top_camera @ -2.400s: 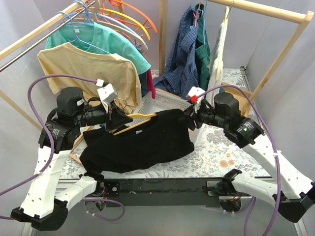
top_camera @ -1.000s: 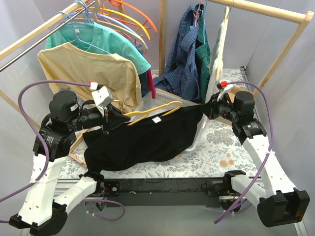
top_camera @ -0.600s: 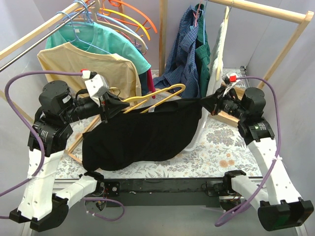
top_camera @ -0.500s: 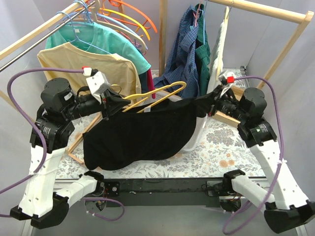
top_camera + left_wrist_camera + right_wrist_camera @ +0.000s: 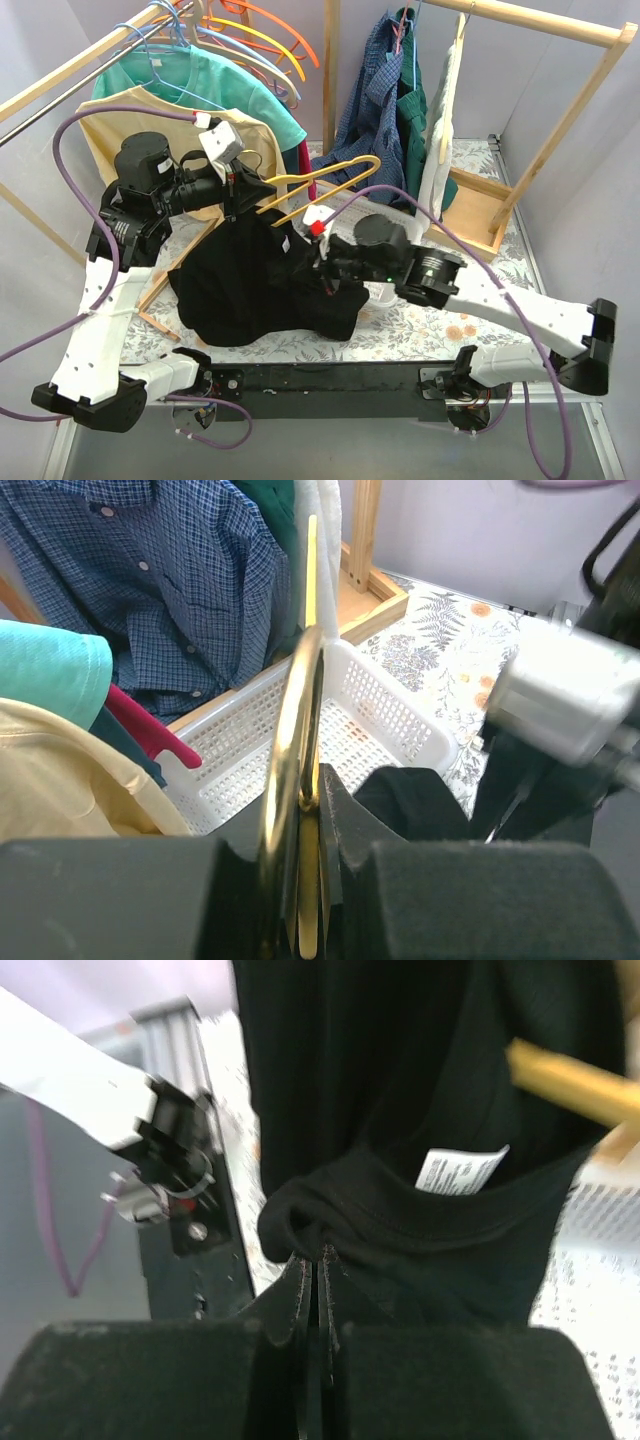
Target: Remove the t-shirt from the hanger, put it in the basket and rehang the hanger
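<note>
The black t-shirt (image 5: 245,290) hangs bunched in the middle, its top caught on the left end of the yellow hanger (image 5: 325,180). My left gripper (image 5: 243,192) is shut on the hanger (image 5: 300,730) near its hook and holds it up, tilted. My right gripper (image 5: 325,268) is shut on a fold of the t-shirt's collar (image 5: 330,1215), just under the white neck label (image 5: 460,1168). The right wrist view shows a hanger arm (image 5: 570,1085) behind the cloth. The left wrist view shows black cloth (image 5: 420,800) below the hanger.
A rail at the left carries a yellow shirt (image 5: 170,135), a teal shirt (image 5: 220,85) and coloured hangers (image 5: 260,40). A blue plaid shirt (image 5: 375,110) hangs at the back. A white basket (image 5: 380,720) sits under the hanger. A wooden frame (image 5: 470,215) stands at the right.
My right arm has swung from the far right to the middle with the collar in its grip. The stretched t-shirt now hangs bunched. The left gripper has raised the hanger slightly.
</note>
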Motion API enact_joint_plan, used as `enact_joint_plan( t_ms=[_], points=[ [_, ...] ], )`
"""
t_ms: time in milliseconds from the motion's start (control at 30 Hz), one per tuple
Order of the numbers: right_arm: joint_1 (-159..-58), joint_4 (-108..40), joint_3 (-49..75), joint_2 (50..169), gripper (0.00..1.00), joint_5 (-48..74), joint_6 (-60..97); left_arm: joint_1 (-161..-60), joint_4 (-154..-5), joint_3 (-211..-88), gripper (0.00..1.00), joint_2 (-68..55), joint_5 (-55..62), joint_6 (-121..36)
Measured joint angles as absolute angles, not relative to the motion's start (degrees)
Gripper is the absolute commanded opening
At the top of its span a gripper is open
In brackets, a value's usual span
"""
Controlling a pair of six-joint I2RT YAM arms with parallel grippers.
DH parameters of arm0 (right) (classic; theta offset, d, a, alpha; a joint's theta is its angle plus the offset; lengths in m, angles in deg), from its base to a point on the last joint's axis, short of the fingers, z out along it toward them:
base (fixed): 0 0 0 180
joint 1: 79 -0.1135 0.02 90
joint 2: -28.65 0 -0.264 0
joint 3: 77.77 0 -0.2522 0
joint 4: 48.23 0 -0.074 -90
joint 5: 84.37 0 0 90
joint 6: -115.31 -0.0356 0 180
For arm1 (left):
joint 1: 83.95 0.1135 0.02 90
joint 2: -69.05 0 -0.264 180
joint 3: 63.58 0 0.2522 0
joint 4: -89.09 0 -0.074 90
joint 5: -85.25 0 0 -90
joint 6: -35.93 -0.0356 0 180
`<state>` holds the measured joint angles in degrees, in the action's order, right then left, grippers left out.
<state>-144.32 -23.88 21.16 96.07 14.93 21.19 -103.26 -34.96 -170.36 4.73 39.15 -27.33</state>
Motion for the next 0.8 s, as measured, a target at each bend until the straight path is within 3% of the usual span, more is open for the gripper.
enact_joint_plan(
  t_ms=[67,133,167,367,600,800],
  points=[
    [-145.3,-24.0,21.6,98.9,0.01,12.8,21.3,-103.3,-34.9,-170.4,0.0,4.6,38.7,-27.5],
    [-145.5,-24.0,22.0,100.3,0.21,10.9,21.3,-103.3,-34.8,-170.4,0.0,4.6,38.4,-27.7],
    [-145.5,-23.9,22.1,100.8,0.38,9.9,21.3,-103.3,-34.8,-170.3,0.0,4.7,38.2,-27.7],
    [-145.5,-20.1,19.3,101.5,0.65,4.6,22.9,-103.3,-33.3,-170.0,0.0,4.6,38.1,-29.1],
    [-145.5,-8.6,2.6,101.5,0.67,6.1,31.3,-103.3,-32.4,-165.4,0.0,5.8,39.3,-29.5],
    [-145.5,-0.3,-13.0,102.8,0.61,7.4,40.7,-103.3,-31.0,-162.5,0.0,7.1,41.1,-29.2]
  ],
)
